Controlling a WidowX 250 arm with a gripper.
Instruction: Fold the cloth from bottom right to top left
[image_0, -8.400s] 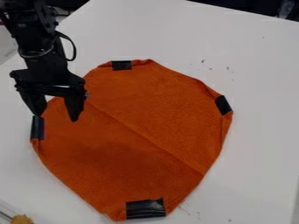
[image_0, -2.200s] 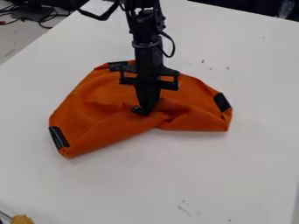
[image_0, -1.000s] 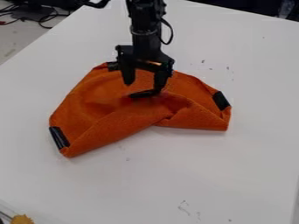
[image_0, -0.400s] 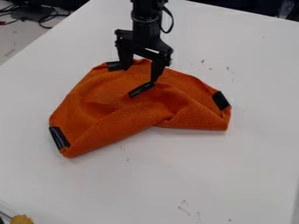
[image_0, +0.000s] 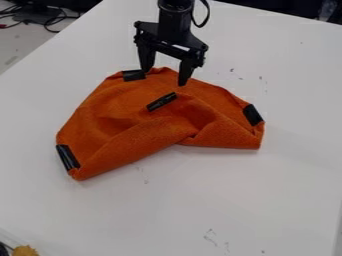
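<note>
The black gripper (image_0: 164, 78) stands open over the back edge of the orange cloth, its two fingers apart with nothing between them. Below it the orange cloth (image_0: 113, 107) lies on the table with its near part folded up and back over the middle. Black tape marks the folded-over corner (image_0: 161, 101), which rests near the cloth's centre. More black patches sit at the cloth's left, back and right corners.
White table (image_0: 200, 200) surrounds the cloth on all sides. A yellow-brown object (image_0: 25, 250) is at the bottom left corner. Dark cables and equipment (image_0: 45, 12) lie beyond the table at the upper left.
The cloth went from spread out to folded, its near corner now at the middle. The gripper first closed there, then opened, let go and moved up and back.
</note>
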